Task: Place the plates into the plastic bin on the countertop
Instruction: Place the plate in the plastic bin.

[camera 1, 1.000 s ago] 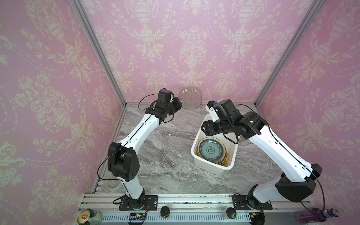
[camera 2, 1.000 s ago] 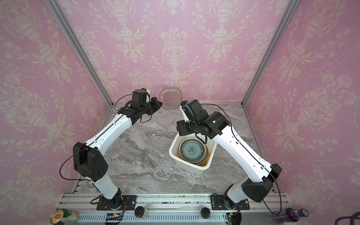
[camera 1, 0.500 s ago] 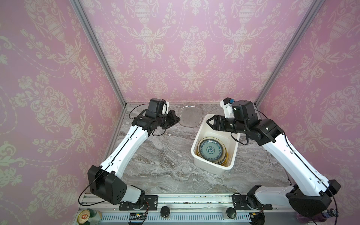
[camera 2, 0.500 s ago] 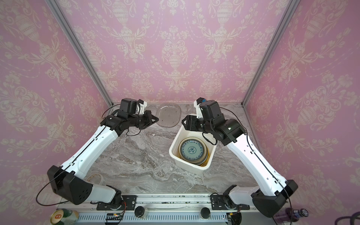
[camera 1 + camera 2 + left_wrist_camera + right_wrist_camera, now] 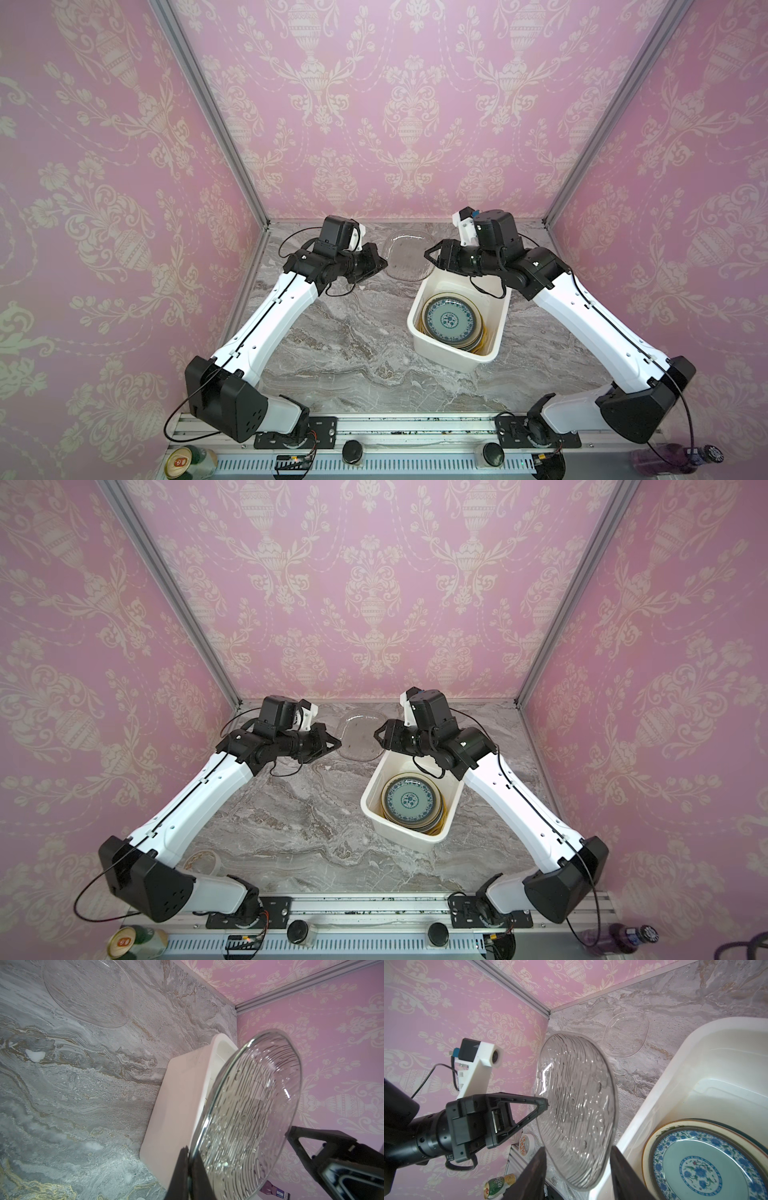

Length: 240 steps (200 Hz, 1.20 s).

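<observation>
Grips glass plate [image 5: 575, 1093] on edge by its rim with left pincer [image 5: 546, 1103] clamped shut; straddles opposite rim with right pincer [image 5: 577, 1148] spread apart, just beside bin [image 5: 675, 1059].

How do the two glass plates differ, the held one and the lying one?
The held plate is ribbed; the flat plate looks smooth. The held plate is tilted in the air, pinched at its rim by the left hand; the flat plate lies on the countertop. Both are clear glass.
</observation>
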### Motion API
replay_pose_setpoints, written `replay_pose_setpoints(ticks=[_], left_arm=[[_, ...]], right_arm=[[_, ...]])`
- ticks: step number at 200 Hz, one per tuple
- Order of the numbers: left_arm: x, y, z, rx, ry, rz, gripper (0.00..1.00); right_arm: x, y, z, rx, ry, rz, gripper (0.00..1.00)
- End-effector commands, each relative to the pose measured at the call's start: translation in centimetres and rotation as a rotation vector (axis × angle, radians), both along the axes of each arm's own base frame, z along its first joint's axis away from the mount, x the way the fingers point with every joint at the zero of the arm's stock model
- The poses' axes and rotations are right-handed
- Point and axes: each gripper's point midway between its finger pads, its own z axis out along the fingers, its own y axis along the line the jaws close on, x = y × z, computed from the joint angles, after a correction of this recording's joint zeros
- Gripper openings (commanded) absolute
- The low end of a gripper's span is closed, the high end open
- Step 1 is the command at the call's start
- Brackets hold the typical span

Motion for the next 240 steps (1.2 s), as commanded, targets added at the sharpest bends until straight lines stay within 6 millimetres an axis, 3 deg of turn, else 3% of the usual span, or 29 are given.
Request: replay_pose_setpoints(ticks=[1,25,61,103,134,157,183,200,203,205,240], left_arm=[[-0.8,-0.2,0.8,-0.018,-0.013,-0.002,0.0],[-0.8,-0.6,1.0,-0.025,-0.015,-0.009,0.0],[-0.9,-1.3,0.9,-0.024,-0.015,-0.022,0.0],[-1.0,-1.7,1.1,-0.023,-0.038,-0.022,0.0],[-0.9,-1.8,1.8,-0.052,-0.083,-0.018,0.06],[-0.8,-2.0,2.7,-0.085,-0.134,-0.024,0.22],[-0.6,-1.7,3.9,-0.103,-0.209,-0.007,0.48],[-0.4,-1.0,4.7,-0.096,-0.28,0.019,0.82],[-0.4,-0.9,4.8,-0.094,-0.292,0.025,0.95],[-0.4,-0.7,4.9,-0.092,-0.301,0.029,0.98],[-0.3,1.0,7.1,-0.074,-0.493,0.092,0.99]], right_arm=[[0.0,0.4,-0.6,0.007,0.019,0.0,0.47],[-0.1,0.3,-1.1,-0.001,0.027,-0.003,0.41],[-0.1,0.0,-1.4,-0.017,0.03,-0.017,0.22],[0.1,-0.8,-1.8,-0.055,0.032,-0.049,0.07],[0.0,-1.9,-2.3,-0.096,0.051,-0.09,0.01],[-0.1,-3.0,-2.6,-0.129,0.066,-0.131,0.0],[-0.5,-4.4,-2.9,-0.165,0.093,-0.178,0.0],[-1.2,-5.7,-3.2,-0.186,0.121,-0.21,0.0],[-1.3,-5.9,-3.4,-0.191,0.127,-0.215,0.0],[-1.4,-6.0,-3.4,-0.194,0.13,-0.219,0.0],[-3.8,-9.1,-4.9,-0.259,0.19,-0.292,0.0]])
